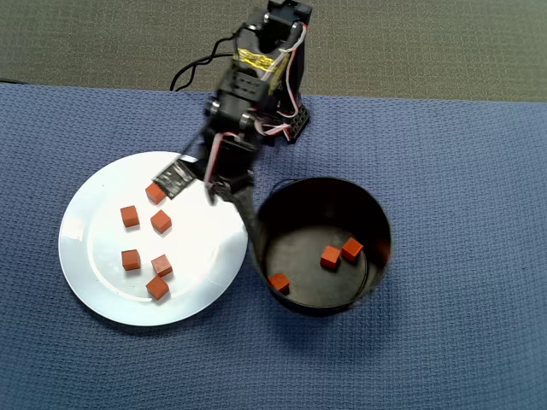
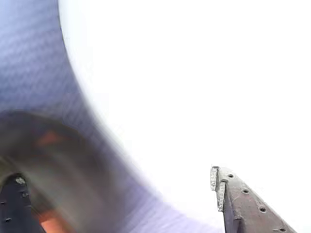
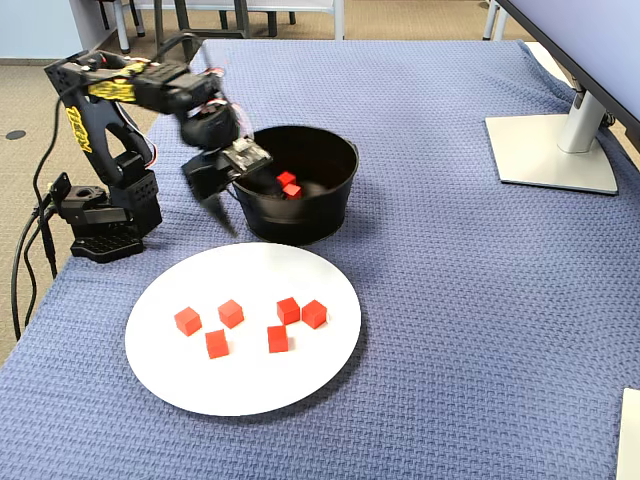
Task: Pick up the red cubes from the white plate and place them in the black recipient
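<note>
Several red cubes (image 1: 161,222) lie on the white plate (image 1: 94,282), also seen in the fixed view as red cubes (image 3: 231,313) on the white plate (image 3: 320,370). Three more red cubes (image 1: 331,256) sit inside the black recipient (image 1: 376,213), which shows in the fixed view as the black recipient (image 3: 300,215). My gripper (image 1: 205,213) hangs open and empty over the plate's edge nearest the pot; in the fixed view the gripper (image 3: 250,195) is above the gap between the two. The wrist view is blurred: the gripper (image 2: 116,177) has its fingers far apart over the glaring plate (image 2: 204,82).
A blue woven cloth (image 1: 461,171) covers the table. The arm's base (image 3: 100,215) stands at the left of the fixed view with cables trailing off the edge. A monitor stand (image 3: 550,150) sits at the far right.
</note>
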{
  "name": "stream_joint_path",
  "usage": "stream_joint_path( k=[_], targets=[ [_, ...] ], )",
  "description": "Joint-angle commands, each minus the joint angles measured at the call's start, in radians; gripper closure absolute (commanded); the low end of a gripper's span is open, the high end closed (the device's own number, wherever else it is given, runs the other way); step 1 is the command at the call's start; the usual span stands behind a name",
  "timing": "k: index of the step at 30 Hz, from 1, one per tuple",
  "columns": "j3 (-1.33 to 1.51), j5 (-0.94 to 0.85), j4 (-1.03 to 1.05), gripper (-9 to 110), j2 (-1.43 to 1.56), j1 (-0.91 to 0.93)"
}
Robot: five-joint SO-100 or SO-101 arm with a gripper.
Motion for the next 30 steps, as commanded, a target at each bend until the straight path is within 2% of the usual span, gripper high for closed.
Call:
stream_joint_path(
  k=[1,5,13,18,25,30],
  targets=[
    [0.087,-0.336,-0.115,58,0.005,0.213],
    [0.074,-0.380,-0.172,58,-0.038,0.264],
    [-0.025,-0.353,-0.058,59,-0.067,0.265],
    [0.040,-0.430,-0.153,59,-0.097,0.311],
    [-0.034,-0.572,-0.051,61,-0.098,0.403],
    [0.018,-0.652,-0.166,61,-0.129,0.482]
  ],
)
